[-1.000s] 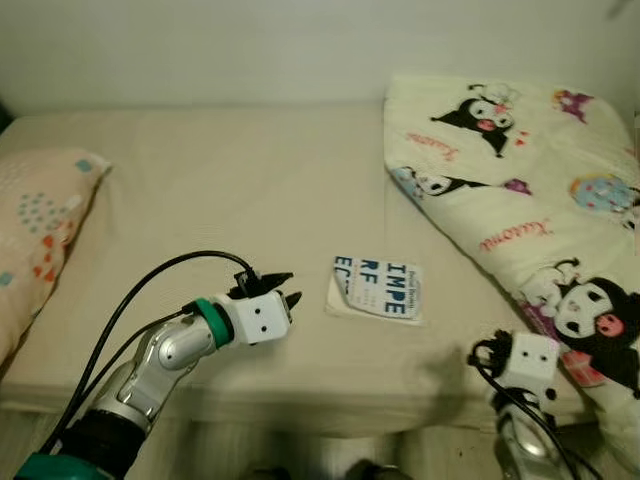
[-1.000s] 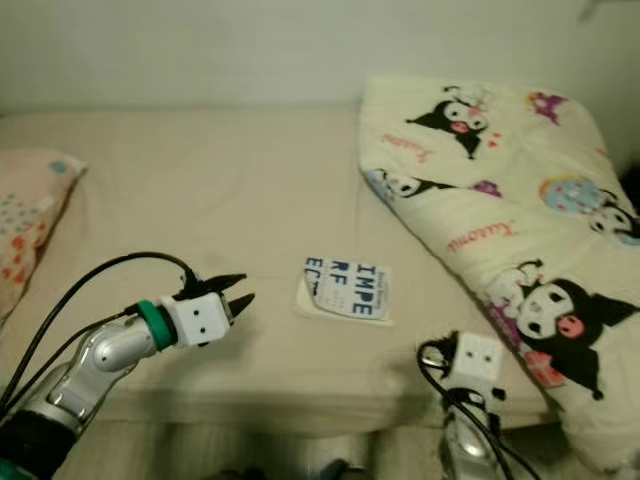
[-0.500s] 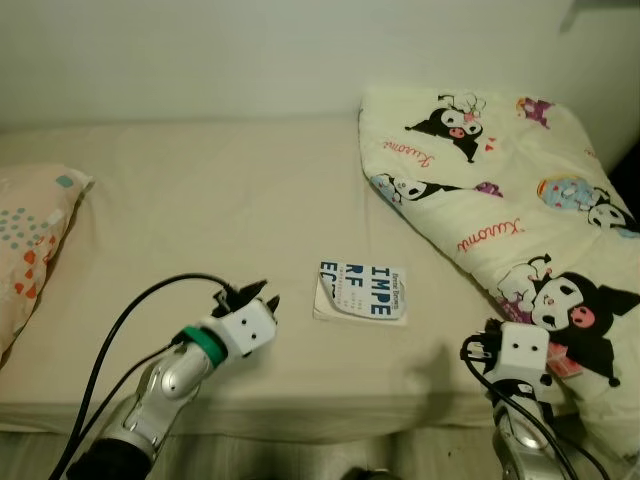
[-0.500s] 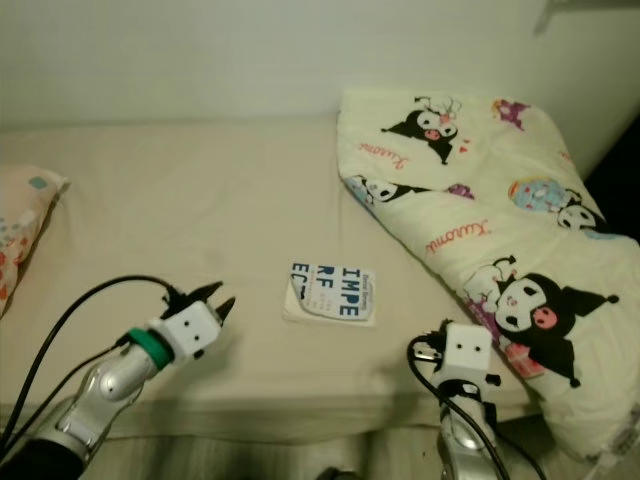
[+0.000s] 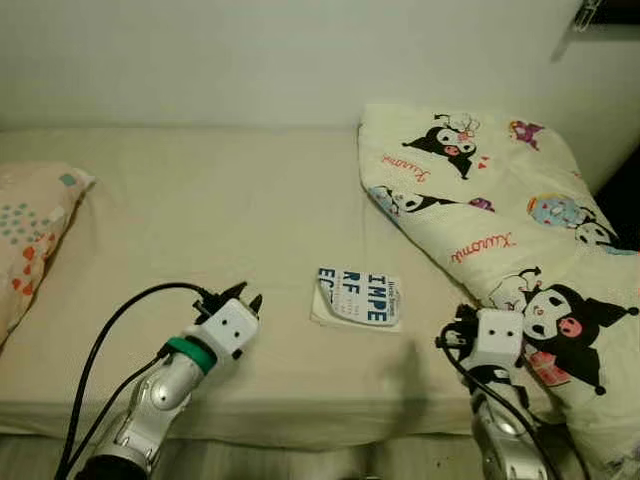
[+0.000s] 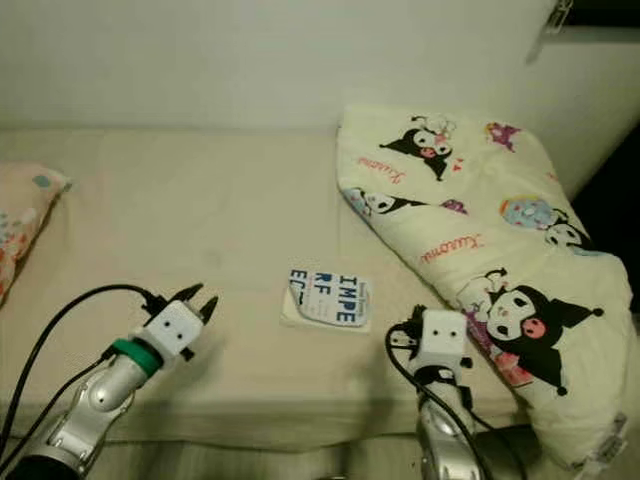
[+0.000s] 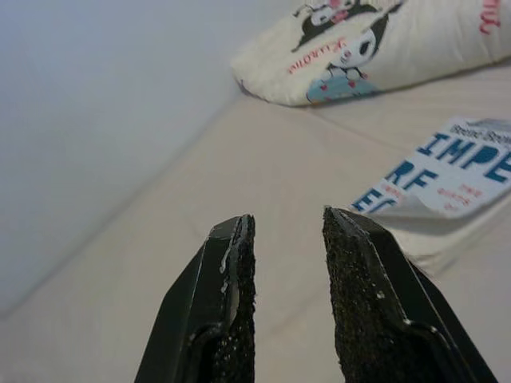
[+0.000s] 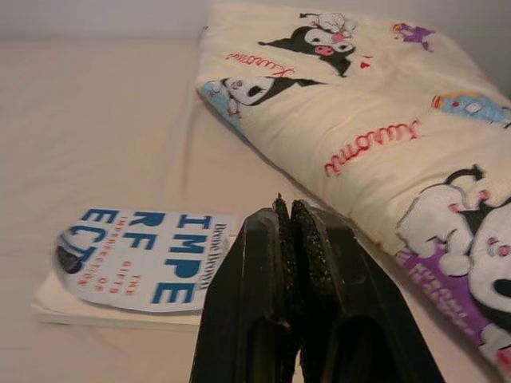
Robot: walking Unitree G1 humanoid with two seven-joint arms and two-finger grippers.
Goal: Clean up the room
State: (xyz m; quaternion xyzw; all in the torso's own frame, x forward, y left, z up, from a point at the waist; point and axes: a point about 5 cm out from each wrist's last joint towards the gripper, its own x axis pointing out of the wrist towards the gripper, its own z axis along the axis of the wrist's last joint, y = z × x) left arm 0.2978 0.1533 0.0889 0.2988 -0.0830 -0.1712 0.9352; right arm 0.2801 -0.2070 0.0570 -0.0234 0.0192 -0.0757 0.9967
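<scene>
beige sheet: it covers the bed (image 5: 220,210), which runs from the near edge to the pale far wall.
head views, book: a paperback book (image 5: 358,297) with blue letters on a white cover lies flat on the bed, near the middle, its near-left cover corner curled up.
head views, quilt: a cream quilt (image 5: 480,200) printed with black cartoon figures is folded on the right part of the bed, reaching from the far wall to the near right corner; its edge is just right of the book.
head views, pillow: a peach pillow (image 5: 30,235) with coloured dots lies at the left edge of the bed.
head views, left tool: the left tool (image 5: 243,295) hovers high over the sheet, left of the book and apart from it, its two black tips slightly spread.
head views, right tool: the right tool (image 6: 418,312) is raised near the bed's near edge, right of the book, beside the quilt's edge; its white block hides most of the fingers.
left wrist view, left tool: the fingers (image 7: 363,279) stand a little apart with nothing between them, the book past them on the sheet, the quilt farther off.
right wrist view, right tool: the fingers (image 8: 267,295) are pressed together, holding nothing; the book lies just beyond them, the quilt beside it.
</scene>
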